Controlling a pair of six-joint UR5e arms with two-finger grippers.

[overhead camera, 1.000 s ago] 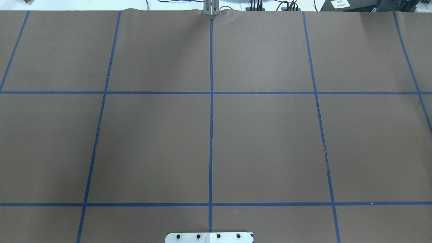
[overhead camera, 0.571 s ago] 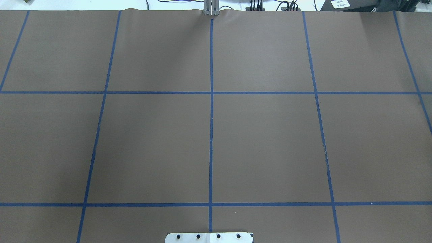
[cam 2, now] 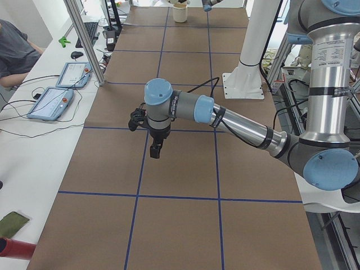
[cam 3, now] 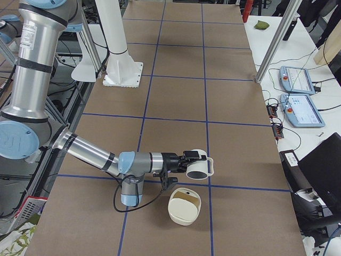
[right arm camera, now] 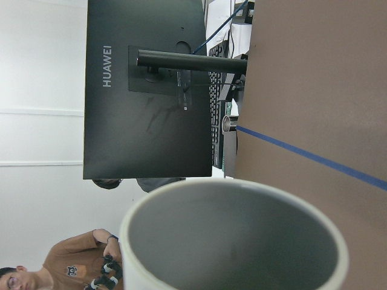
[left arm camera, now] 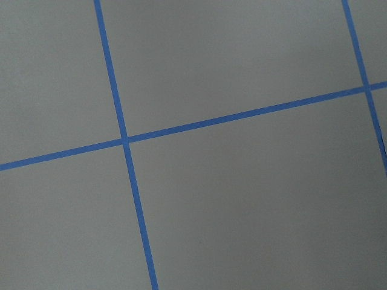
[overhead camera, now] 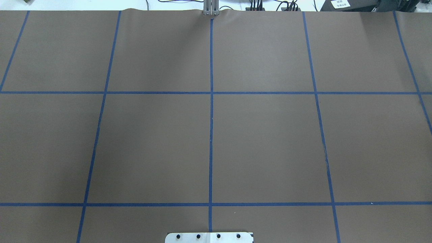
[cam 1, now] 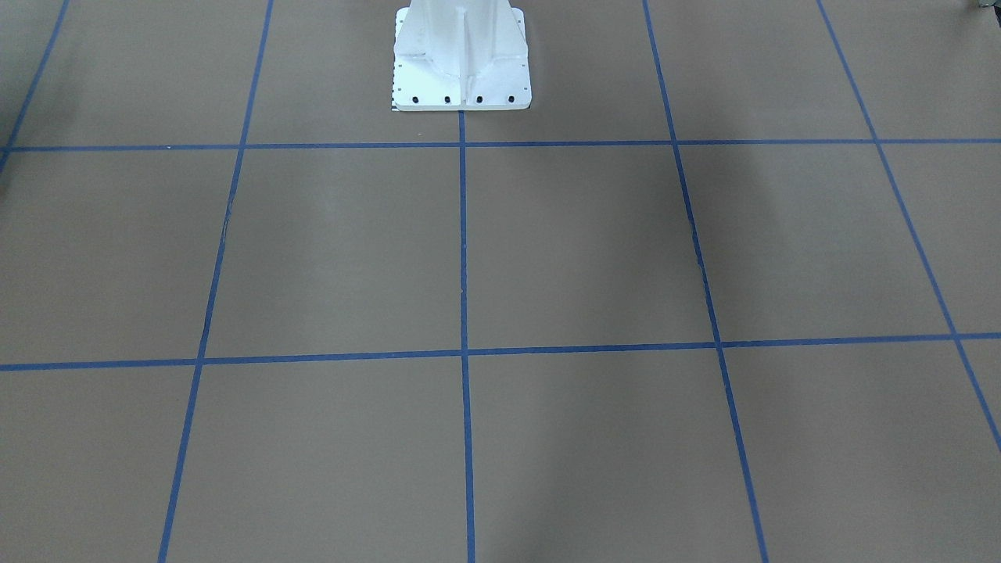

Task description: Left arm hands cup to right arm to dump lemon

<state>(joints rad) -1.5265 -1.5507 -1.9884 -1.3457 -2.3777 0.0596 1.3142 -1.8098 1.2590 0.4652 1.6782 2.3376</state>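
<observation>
The white cup (cam 3: 201, 167) hangs on its side at the tip of my right gripper (cam 3: 186, 160), above the table near its right end. In the right wrist view its grey inside (right arm camera: 236, 241) fills the lower frame and looks empty. The right gripper's fingers show only in the exterior right view, closed on the cup. The left gripper (cam 2: 154, 151) points down above the table, apart from the cup, with nothing seen in it; I cannot tell its state. The lemon is not visible.
A cream bowl (cam 3: 184, 209) stands on the brown table (cam 3: 176, 101) just below the cup. The white robot base (cam 1: 461, 62) is at mid-table. Tablets (cam 3: 301, 109), a black monitor (cam 3: 319, 176) and metal posts (cam 3: 277, 37) line the operators' side. A person (right arm camera: 54, 266) sits behind a monitor (right arm camera: 145, 90).
</observation>
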